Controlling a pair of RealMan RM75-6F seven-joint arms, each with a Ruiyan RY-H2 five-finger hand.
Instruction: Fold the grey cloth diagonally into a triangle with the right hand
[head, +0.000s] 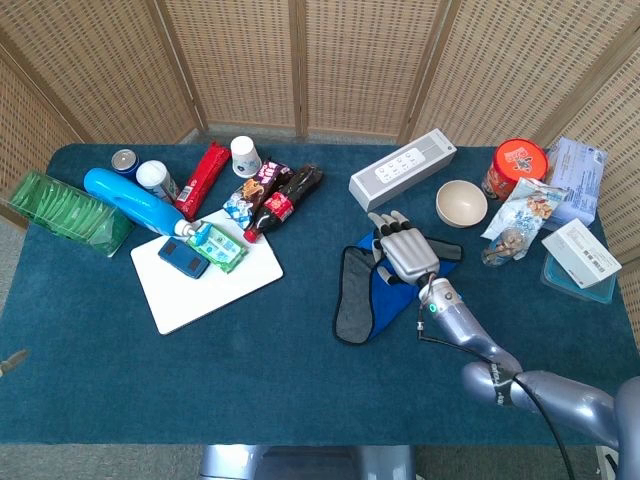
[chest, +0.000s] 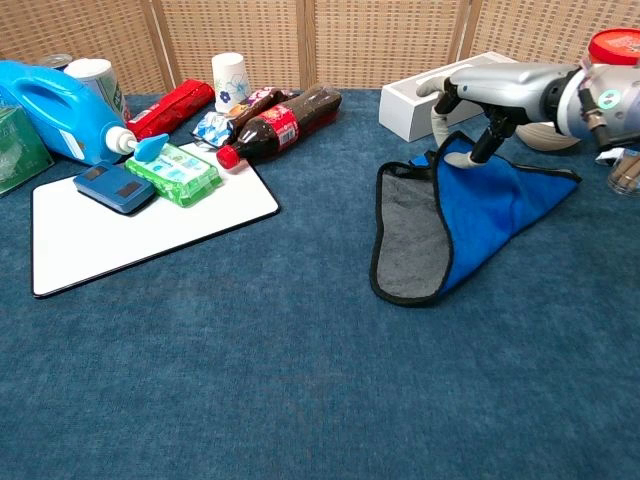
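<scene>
1. Head view: the right hand (head: 403, 253) is hovering over the far part of the grey cloth (head: 352, 296), which is lying on the blue desk (head: 300, 370) between the white board (head: 205, 283) and the bowl (head: 461, 203). Its blue underside is showing beneath the palm, and the fingers (head: 380, 225) are reaching past the cloth's far edge.

2. Chest view: the right hand (chest: 478, 105) is pinching a raised cloth corner, its fingers (chest: 489, 140) clamping on it. The grey cloth (chest: 408, 232) is lying partly turned over, blue side up on the right, grey strip remaining on the left.
</scene>
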